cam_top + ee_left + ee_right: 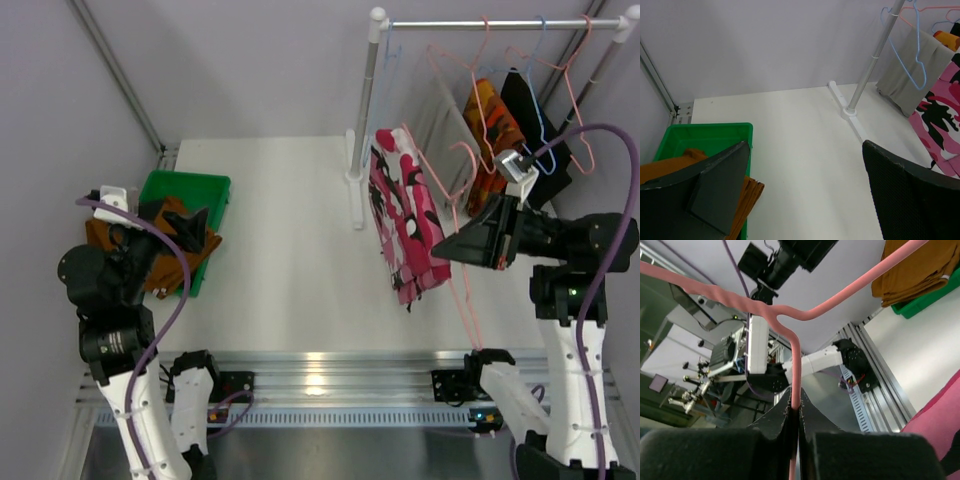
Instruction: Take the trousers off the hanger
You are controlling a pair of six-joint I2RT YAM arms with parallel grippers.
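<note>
Jaws at right pinch pink hanger (796, 370) bearing camouflage trousers (405, 215).

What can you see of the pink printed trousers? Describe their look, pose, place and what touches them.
The pink trousers are soft cloth, bright pink with a white-and-black print. They hang folded over a thin pink hanger, slanting down above the white table, just right of the rack post. The right gripper is shut on the hanger's wire, not on the cloth. Whether their lower end touches the table cannot be told.
</note>
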